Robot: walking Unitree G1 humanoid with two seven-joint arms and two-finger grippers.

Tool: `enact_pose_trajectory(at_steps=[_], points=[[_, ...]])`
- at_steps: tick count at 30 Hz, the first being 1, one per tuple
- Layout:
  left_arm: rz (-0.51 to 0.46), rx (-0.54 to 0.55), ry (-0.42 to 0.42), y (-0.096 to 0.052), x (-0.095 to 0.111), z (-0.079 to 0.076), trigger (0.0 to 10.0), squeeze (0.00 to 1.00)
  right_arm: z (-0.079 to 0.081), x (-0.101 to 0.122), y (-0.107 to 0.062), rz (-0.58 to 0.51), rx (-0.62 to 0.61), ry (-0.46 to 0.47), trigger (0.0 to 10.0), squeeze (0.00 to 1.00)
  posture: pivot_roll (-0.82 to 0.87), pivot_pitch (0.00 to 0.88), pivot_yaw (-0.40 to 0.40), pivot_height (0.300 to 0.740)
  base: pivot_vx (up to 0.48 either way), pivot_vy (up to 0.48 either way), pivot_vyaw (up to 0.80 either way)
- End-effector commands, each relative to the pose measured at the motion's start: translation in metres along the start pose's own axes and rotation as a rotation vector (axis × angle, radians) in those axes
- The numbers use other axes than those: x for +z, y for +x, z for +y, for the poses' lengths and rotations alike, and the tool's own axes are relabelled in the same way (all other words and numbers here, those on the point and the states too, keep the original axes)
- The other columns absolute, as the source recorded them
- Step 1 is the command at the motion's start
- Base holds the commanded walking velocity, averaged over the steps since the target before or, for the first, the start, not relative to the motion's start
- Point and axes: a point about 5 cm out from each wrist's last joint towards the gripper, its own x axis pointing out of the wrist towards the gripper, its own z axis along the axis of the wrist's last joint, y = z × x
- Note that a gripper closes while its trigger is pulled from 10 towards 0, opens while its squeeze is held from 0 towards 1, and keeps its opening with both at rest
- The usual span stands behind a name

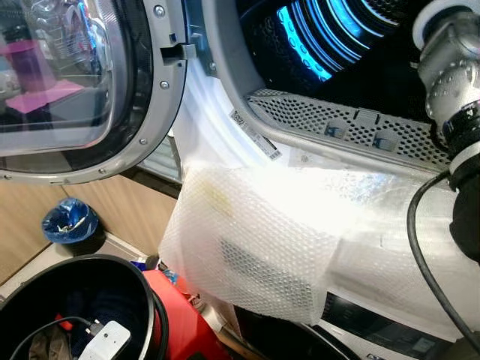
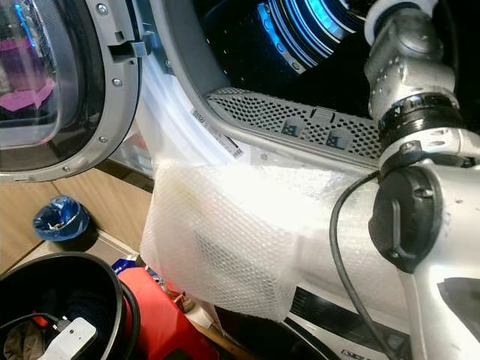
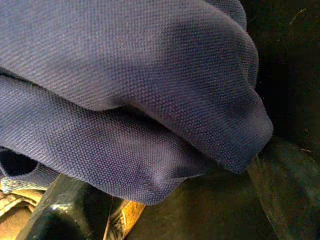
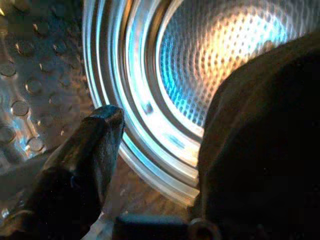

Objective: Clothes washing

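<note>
The washing machine's door (image 1: 75,82) stands swung open at the left, and the drum (image 1: 330,37) behind it glows blue. My right arm (image 2: 409,82) reaches into the drum mouth. In the right wrist view my right gripper (image 4: 160,125) is open inside the perforated steel drum (image 4: 215,60). One black finger (image 4: 95,145) shows, and a dark garment (image 4: 265,150) covers the other side. My left gripper (image 3: 75,210) is pressed close against a folded navy blue knit garment (image 3: 130,100), with darker cloth (image 3: 280,190) beside it.
Bubble wrap (image 1: 255,240) hangs over the machine's front below the perforated lip (image 1: 337,120). A black bucket (image 1: 146,289) at lower left holds a white power adapter (image 1: 105,341) and cable. Beside it are a red object (image 1: 176,315) and a blue-lined bin (image 1: 69,221).
</note>
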Motion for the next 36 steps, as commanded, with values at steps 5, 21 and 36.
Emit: enact_pose_trajectory(at_steps=[5, 21, 36], points=[[0.028, -0.016, 0.003, 0.002, -0.005, -0.004, 10.0, 0.00, -0.016, 0.040, 0.000, -0.113, -0.063, -0.275, 10.0, 0.00, 0.07, 0.077, 0.036, 0.740, 0.000, 0.000, 0.00], [0.042, -0.052, 0.006, 0.012, -0.006, -0.013, 10.0, 0.00, 0.000, 0.019, -0.005, 0.230, 0.167, 0.061, 10.0, 0.00, 0.01, 0.064, 0.004, 0.740, 0.000, 0.000, 0.00], [0.037, -0.065, -0.008, 0.022, -0.003, -0.021, 10.0, 0.00, -0.030, -0.026, -0.059, 0.403, 0.016, 0.162, 10.0, 0.00, -0.02, 0.088, -0.026, 0.740, 0.000, 0.000, 0.00]])
